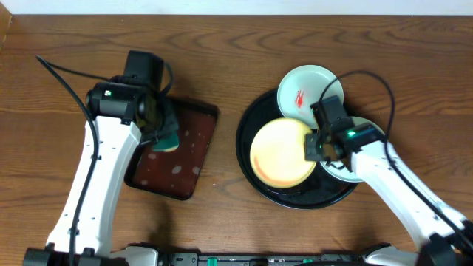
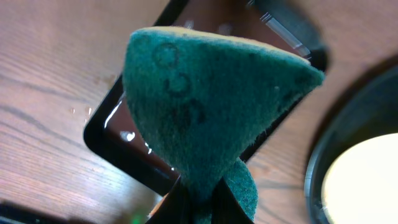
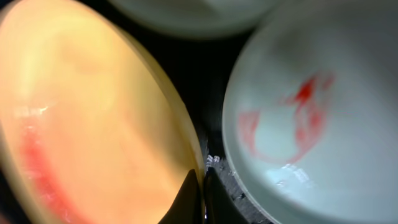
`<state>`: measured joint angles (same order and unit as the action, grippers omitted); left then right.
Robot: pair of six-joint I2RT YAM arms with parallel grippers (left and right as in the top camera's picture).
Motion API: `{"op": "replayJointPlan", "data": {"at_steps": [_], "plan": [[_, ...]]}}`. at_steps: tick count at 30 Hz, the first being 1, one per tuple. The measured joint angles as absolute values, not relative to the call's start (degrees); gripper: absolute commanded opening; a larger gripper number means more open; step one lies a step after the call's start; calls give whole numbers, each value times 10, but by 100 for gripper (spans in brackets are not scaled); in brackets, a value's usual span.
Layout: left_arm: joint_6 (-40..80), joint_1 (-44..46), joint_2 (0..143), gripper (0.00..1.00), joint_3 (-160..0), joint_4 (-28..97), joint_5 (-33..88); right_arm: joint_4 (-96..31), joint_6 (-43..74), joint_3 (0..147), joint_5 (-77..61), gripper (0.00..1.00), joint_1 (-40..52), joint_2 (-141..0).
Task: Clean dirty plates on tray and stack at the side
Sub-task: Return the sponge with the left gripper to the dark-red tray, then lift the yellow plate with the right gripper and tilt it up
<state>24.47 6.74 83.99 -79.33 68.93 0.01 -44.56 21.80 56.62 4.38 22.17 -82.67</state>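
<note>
The black round tray [image 1: 246, 159] holds two plates. A mint-white plate [image 1: 307, 92] with a red smear leans on its far rim. The yellow plate [image 1: 279, 154] is held up above the tray. A second mint-white plate [image 1: 353, 174] is mostly hidden under my right arm. My right gripper [image 1: 314, 144] is shut on the yellow plate's right rim. In the right wrist view its fingers [image 3: 202, 186] pinch that rim [image 3: 93, 118], which has a faint red smear. A red-smeared mint plate [image 3: 311, 124] lies just right. My left gripper [image 1: 164, 133] is shut on a green sponge [image 2: 211, 99].
A rectangular dark maroon tray [image 1: 185, 162] with wet spots lies under the sponge, left of the black tray. It also shows in the left wrist view [image 2: 115, 140], with the black tray's rim [image 2: 314, 180] at the right. Brown wood tabletop [image 1: 222, 66] surrounds both.
</note>
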Motion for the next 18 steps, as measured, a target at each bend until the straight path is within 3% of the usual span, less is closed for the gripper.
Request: {"op": "replayJointPlan", "data": {"at_steps": [7,18], "plan": [[209,23,846,8,-725,659,42,-475,151,632,141,1,259,-784],[194,20,846,8,-703,636,57,-497,83,638,396,1,413,-779]]}}
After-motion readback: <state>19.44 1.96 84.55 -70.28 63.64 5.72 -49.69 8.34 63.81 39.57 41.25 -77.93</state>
